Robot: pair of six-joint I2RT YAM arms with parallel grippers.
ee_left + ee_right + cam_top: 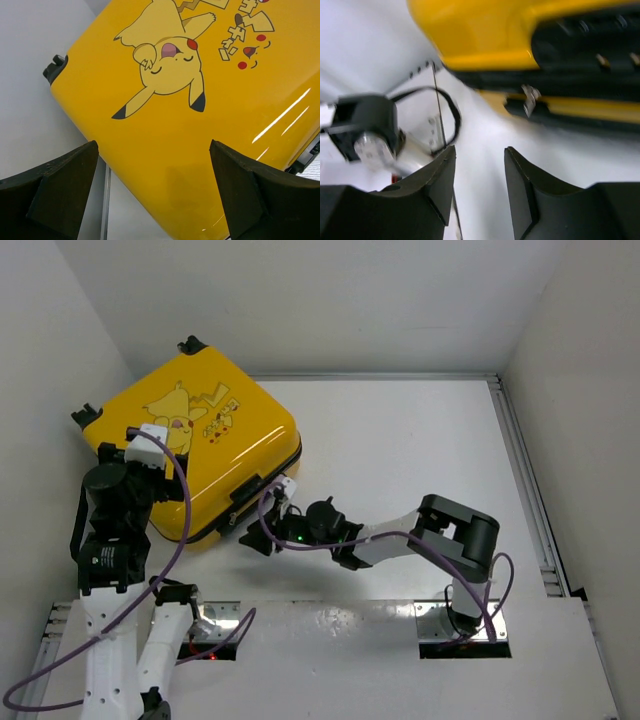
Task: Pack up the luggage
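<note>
Luggage [205,455] is lying shut at the table's [400,440] far left. My left gripper [155,175] is hovering wide over its shell; the right gripper [480,170] is gaping narrowly, empty, near the zipper pull [530,99]. I am risking its fingers skating off that small tab.

Your suitcase [205,455] lies in the table's [420,440] far left corner, left gripper [153,145] above its shell, right gripper [480,150] just beside its near edge.
</note>
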